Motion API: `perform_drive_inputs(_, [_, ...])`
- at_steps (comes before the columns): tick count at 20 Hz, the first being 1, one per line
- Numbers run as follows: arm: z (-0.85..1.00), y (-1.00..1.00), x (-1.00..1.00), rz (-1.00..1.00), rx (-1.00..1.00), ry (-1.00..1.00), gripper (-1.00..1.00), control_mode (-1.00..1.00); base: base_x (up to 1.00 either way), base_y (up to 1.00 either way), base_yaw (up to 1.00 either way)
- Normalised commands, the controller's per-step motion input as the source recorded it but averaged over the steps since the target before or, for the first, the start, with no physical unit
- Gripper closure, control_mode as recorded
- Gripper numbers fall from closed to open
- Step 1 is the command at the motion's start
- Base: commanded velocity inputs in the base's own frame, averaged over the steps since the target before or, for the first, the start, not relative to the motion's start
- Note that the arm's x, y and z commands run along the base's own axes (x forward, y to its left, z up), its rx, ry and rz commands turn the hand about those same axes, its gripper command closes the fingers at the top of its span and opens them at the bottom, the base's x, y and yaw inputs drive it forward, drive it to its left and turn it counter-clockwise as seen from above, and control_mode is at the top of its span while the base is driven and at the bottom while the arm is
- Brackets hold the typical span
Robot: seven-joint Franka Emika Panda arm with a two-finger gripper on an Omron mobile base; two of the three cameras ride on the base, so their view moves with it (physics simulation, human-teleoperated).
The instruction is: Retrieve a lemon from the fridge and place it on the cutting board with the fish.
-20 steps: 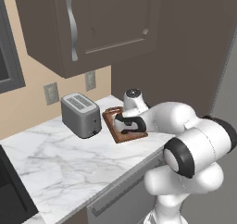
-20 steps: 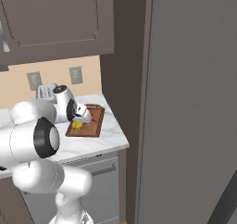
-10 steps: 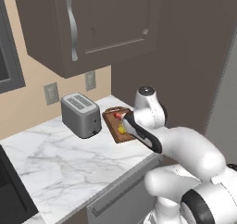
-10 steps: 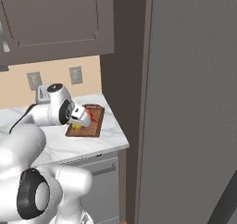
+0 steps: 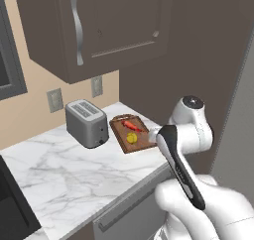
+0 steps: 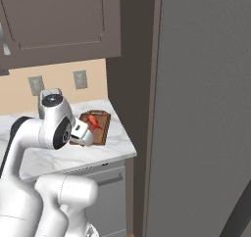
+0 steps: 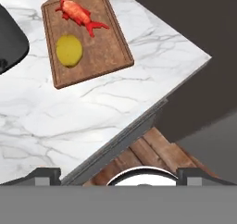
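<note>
Claw (image 7: pixel 118 174) open above marble counter (image 7: pixel 55 121), lemon (image 7: pixel 69 50) on cutting board (image 7: pixel 99 42).

no readable text

no lettering, label, brand mark or number can be read on any surface. the toaster (image 5: pixel 87 122) beside the cutting board (image 7: pixel 99 47) has plain grey sides, the board's wood is unmarked, and the cabinet (image 5: pixel 99 26) above it and the fridge (image 6: pixel 206 108) are blank.
</note>
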Motion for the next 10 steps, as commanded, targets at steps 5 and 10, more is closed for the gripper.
perform_drive_inputs(5, [0.78,-0.01,-0.8,0.03,0.0,0.0,-1.0,-1.0,0.0,0.0,0.0])
perform_drive_inputs(10, [0.84,0.0,-0.61,0.0,-0.01,0.0,-1.0,-1.0,0.0,0.0,0.0])
